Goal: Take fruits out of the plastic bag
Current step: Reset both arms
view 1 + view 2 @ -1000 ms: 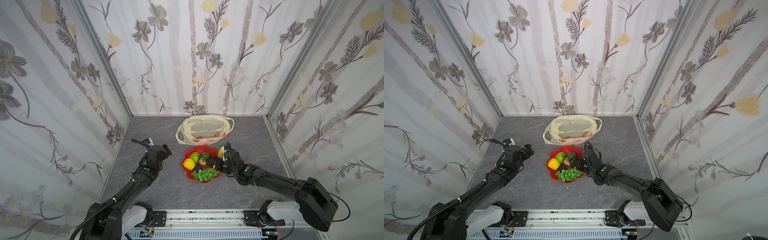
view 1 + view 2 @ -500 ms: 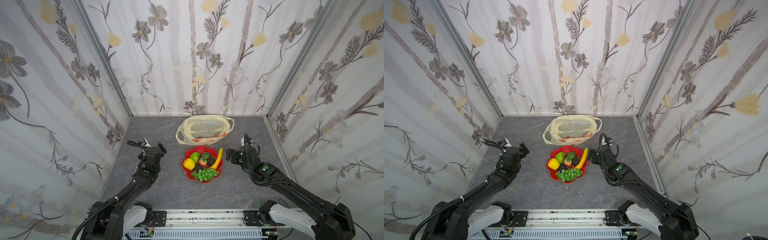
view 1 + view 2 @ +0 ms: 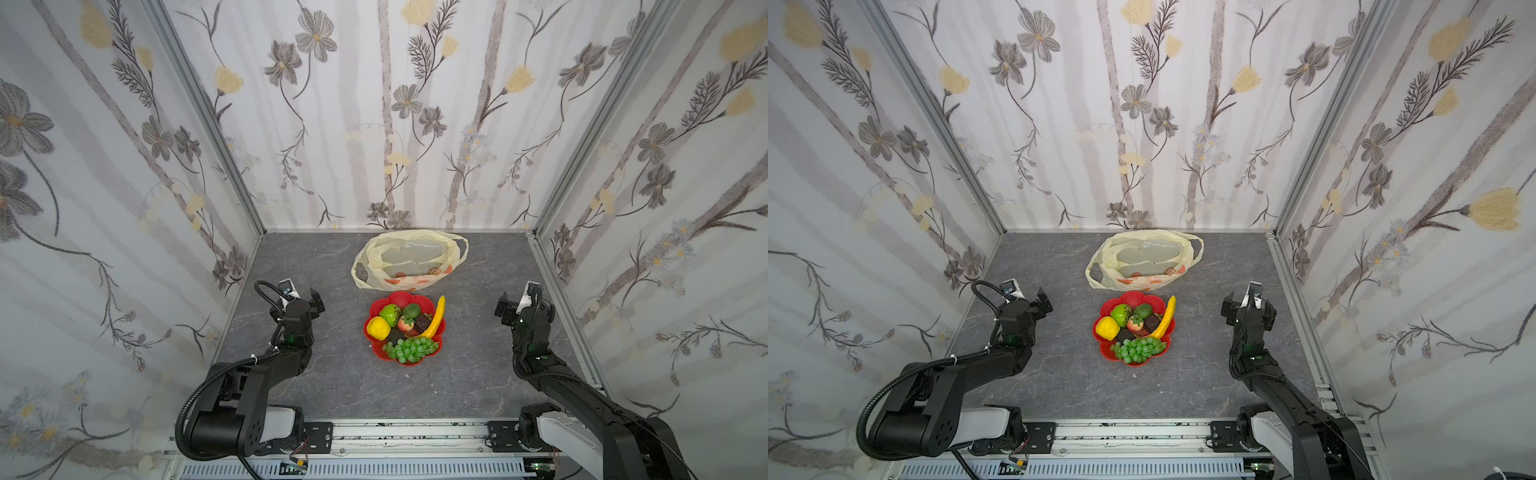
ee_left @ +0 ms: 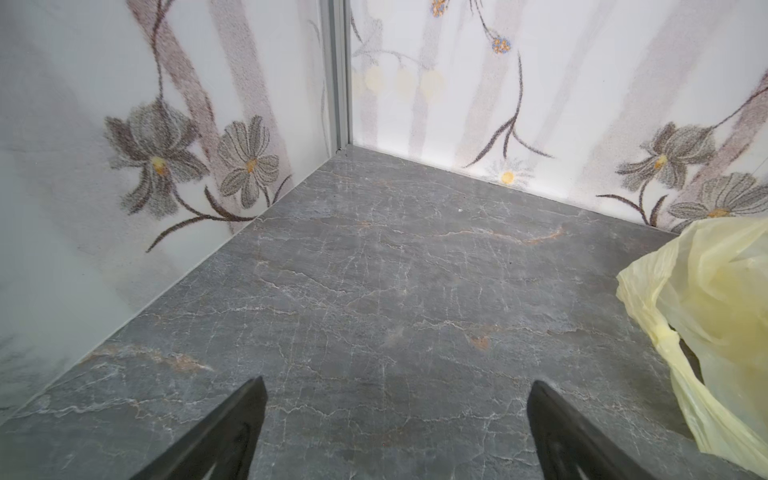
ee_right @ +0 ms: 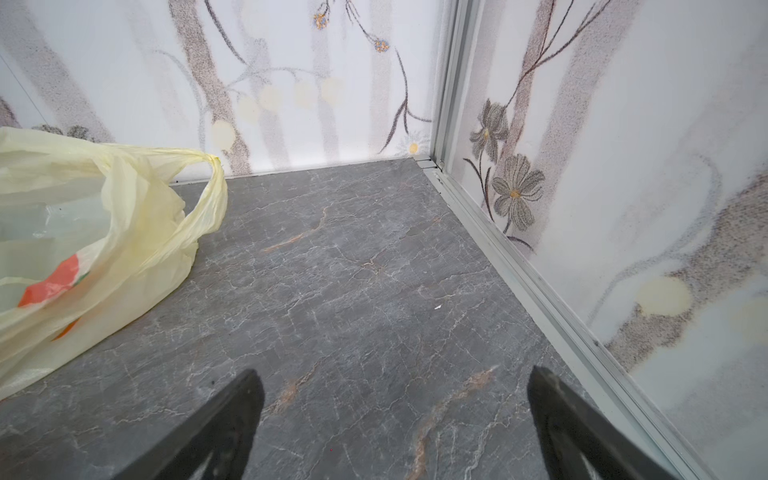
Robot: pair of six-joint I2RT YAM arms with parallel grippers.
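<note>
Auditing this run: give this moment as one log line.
fruits: on red flower-shaped plate; plastic bag: slack, beyond plate; left fingers: open, empty; right fingers: open, empty

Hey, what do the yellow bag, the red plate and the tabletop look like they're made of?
Plastic bag: thin translucent plastic film, crinkled. Red plate: probably moulded plastic, judging by its glossy scalloped rim. Tabletop: matte grey, pale-veined stone look; real stone or printed laminate, cannot tell.
</note>
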